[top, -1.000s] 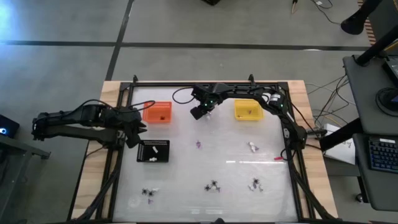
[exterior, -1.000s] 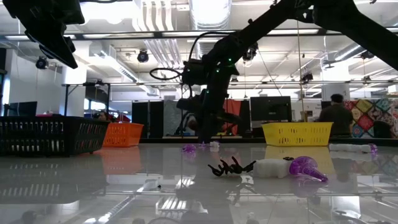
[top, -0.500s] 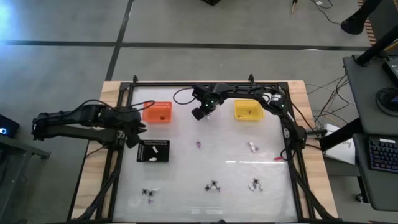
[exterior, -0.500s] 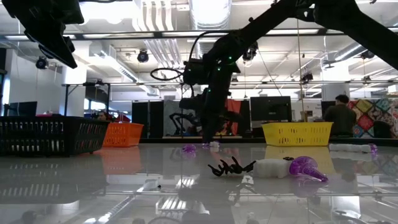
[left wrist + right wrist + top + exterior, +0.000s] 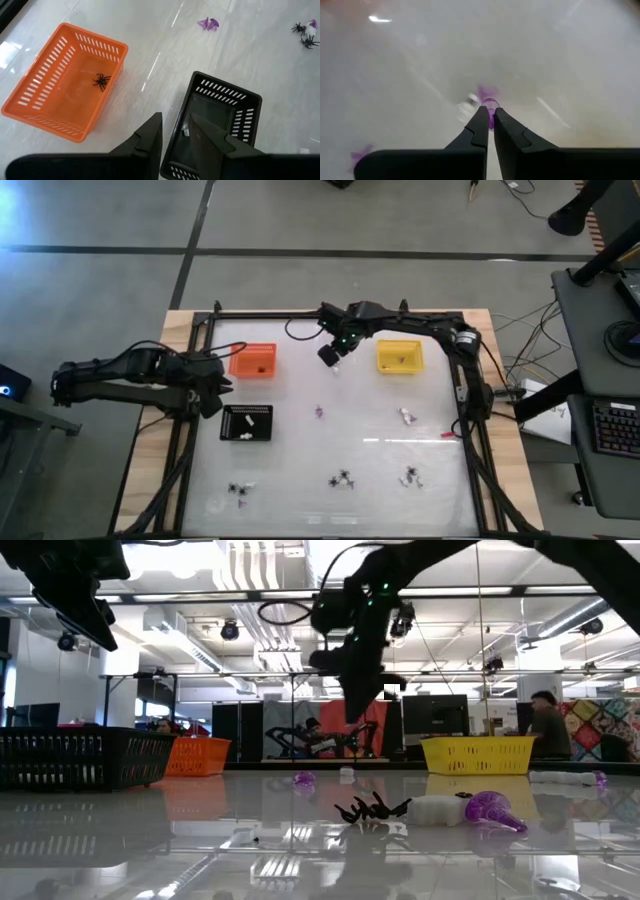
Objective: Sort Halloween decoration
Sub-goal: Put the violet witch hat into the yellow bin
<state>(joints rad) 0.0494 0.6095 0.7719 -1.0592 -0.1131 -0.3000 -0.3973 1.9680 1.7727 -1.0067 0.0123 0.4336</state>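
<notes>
Right gripper [image 5: 490, 119] is pinching a purple trinket [image 5: 490, 106] above the table.
It is looking tiny, light and slippery, so fingertip grip suits; left gripper [image 5: 175, 131], parted, is waiting.

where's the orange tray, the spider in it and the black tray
orange tray [image 5: 30, 112], left wrist view, near rim
spider [image 5: 101, 80], left wrist view, body
black tray [image 5: 250, 112], left wrist view, side wall

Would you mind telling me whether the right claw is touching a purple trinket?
Touching. The right wrist view shows the right claw pinching a small purple trinket between its closed fingertips, lifted clear of the table.
</notes>
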